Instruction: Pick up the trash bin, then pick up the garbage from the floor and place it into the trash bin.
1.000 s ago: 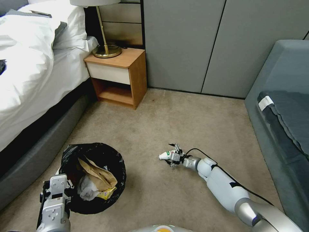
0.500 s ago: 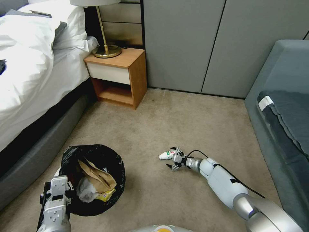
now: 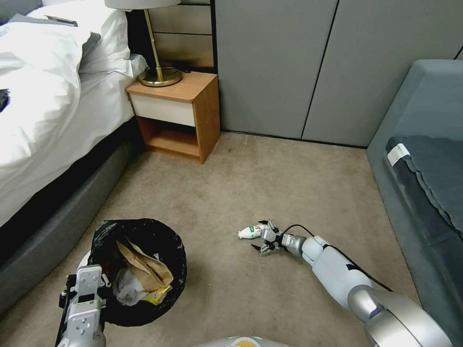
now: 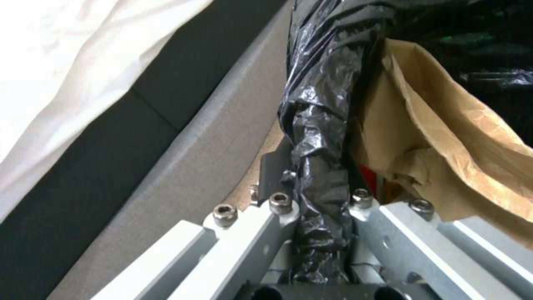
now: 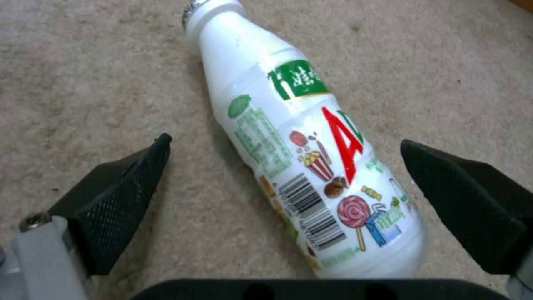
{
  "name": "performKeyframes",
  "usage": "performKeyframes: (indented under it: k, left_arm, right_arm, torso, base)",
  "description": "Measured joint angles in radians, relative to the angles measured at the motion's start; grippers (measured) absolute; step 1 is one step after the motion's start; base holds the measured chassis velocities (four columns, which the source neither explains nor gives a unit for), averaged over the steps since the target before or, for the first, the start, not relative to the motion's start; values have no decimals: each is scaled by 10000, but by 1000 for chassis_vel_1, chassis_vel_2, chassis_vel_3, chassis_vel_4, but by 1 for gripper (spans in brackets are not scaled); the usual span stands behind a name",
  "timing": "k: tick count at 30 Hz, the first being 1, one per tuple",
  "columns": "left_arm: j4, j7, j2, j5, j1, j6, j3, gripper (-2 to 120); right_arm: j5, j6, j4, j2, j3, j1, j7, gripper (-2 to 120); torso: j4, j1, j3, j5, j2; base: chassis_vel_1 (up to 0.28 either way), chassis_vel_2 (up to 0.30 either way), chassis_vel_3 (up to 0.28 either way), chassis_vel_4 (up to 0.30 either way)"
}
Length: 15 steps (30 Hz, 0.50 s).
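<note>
The trash bin, white with a black bag over its rim, is at lower left in the head view. It holds a crumpled brown paper bag, white scraps and a yellow wrapper. My left gripper is shut on the bag-lined rim, next to the brown paper bag. A small white bottle with a green and red label lies on the carpet. My right gripper is open low over it. Its black fingers stand on either side of the bottle, apart from it.
A bed with white bedding and a grey base runs along the left. A wooden nightstand with a brass lamp stands against the grey wall. A grey-blue sofa borders the right. Bare carpet lies between.
My right gripper has sunk toward the carpet and drawn back slightly, with its fingers spread around the bottle. The bottle has stayed put. The bin and left gripper have shifted slightly nearer.
</note>
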Motion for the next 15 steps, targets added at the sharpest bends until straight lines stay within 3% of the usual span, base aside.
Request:
performKeyframes:
  k: [15]
  left_arm:
    - [35,-1,0,43,-71,-7,36,1]
  right_arm:
    - [-203,-74,7,47,0,171,25,100]
  torso:
    - [0,0,0,1,0]
  base:
    - [0,0,0,0]
